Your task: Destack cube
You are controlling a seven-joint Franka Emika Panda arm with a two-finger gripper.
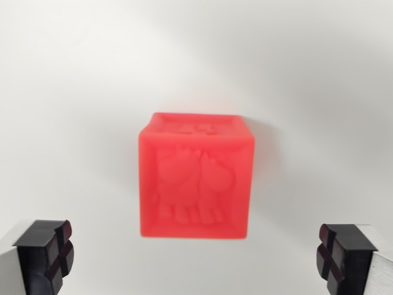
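White matte tabletop (73,92) fills the whole wrist view, nothing else on it that I can see.

Red soft-plastic cube (195,178), embossed animal figure on the face toward the camera and a raised pattern on top, sits ahead of the gripper (195,258), roughly on its centreline, well beyond the fingertips. Slightly blurred, so detail on the top face is unclear. It seems to rest straight on the table: I see no second cube below or beside it, though anything hidden behind it can't be ruled out.

Gripper: spread wide, nothing between the jaws. Left black rubber pad (48,255) is at the wrist view's bottom left, right pad (339,258) at bottom right; both clear of the cube, no contact.

Progress, my read: either the cube is already off its stack and set down, with the hand released, or this is the approach and the stack is foreshortened from this angle. One frame can't settle it. If it's done, only the retreat is left. If not, everything is left: descend, close on the cube's side faces, lift, place aside.
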